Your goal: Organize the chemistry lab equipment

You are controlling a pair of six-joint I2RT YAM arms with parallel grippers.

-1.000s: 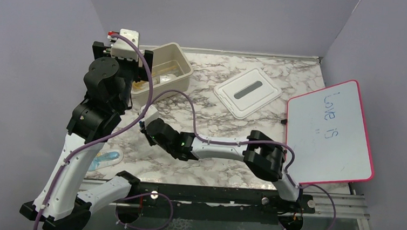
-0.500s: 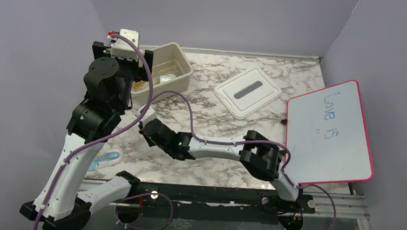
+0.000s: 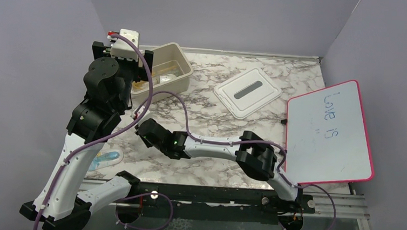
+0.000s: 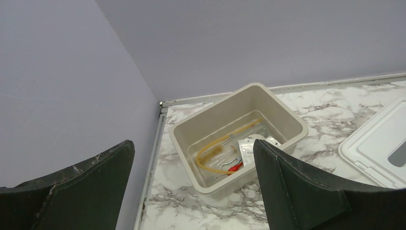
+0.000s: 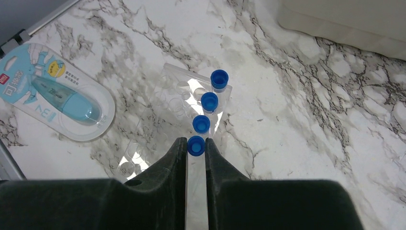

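Blue-capped tube [image 5: 196, 145], near the table's left edge, is clamped in the right gripper [image 5: 195, 143], jaws closed down to its width. That arm has edged downward this past second, so the pull from the clear rack [image 5: 158, 120] doesn't look underway. Tube's length runs down between the fingers, cap up. Left gripper [image 4: 192, 143] gapes wide, empty.

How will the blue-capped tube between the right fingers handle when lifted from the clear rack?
Likely slippery: the blue-capped tube looks smooth, clear and round between the right gripper fingers. Probably light and stiff, so easy to lift. The clear rack looks thin and light; it may drag along and tip the three other tubes.
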